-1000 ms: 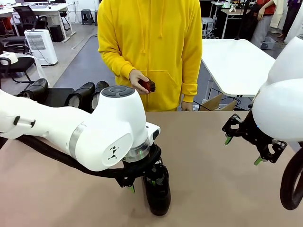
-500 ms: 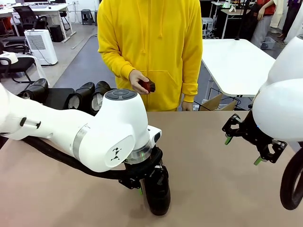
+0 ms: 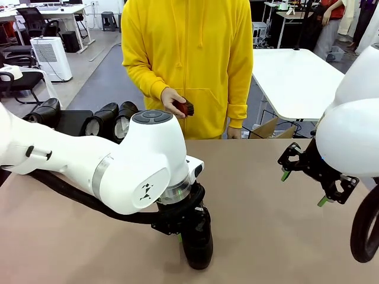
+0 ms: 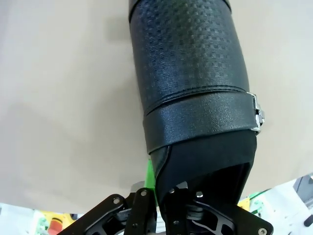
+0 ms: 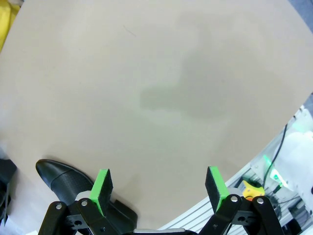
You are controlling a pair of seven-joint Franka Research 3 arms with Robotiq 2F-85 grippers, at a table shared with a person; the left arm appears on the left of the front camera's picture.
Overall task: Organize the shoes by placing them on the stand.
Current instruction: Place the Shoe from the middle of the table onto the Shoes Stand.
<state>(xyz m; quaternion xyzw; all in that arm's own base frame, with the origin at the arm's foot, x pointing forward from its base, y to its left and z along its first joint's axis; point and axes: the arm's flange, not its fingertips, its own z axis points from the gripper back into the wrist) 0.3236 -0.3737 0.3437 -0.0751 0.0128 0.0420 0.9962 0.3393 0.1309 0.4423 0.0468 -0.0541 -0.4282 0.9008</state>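
Front view: left end effector [image 3: 180,235] low at near-centre of tan counter [image 3: 266,236], clamped on rear of black shoe [image 3: 197,247] lying there. Right end effector [image 3: 303,188] hovering at right, fingers apart, holding nothing. More shoes [image 3: 109,120] on stand [image 3: 72,121] far left, past counter edge. Person's hand [image 3: 173,100] gripping small reddish object [image 3: 186,107].

Left wrist: textured strapped shoe [image 4: 190,78] pinched at heel opening, green pad [image 4: 150,175] against it.

Right wrist: green pads [image 5: 101,188] wide apart; shoe [image 5: 66,180] at lower left on counter [image 5: 156,88].

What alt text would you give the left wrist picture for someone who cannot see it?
A black textured shoe with a strap and small silver buckle lies on a tan table, seen from close above. The left gripper, its jaws shut on the shoe's opening edge, rises from the bottom of the picture.
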